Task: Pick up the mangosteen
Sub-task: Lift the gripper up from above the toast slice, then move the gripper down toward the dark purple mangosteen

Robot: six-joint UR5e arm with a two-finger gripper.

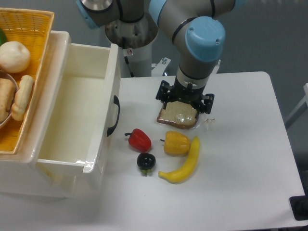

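The mangosteen (146,161) is a small glossy black-purple round fruit with a little green stem-cap. It lies on the white table (240,144) just below the red pepper and left of the banana. My gripper (185,100) hangs behind it, over the far edge of a wrapped slice of bread (177,115), well apart from the mangosteen. The gripper's black fingers are in view, spread wide open.
A red pepper (139,139), a yellow pepper (176,143) and a banana (185,163) lie close around the mangosteen. A white open drawer (77,110) with a black handle (114,115) stands at the left. A yellow basket (24,29) holding bread rolls sits on top of it.
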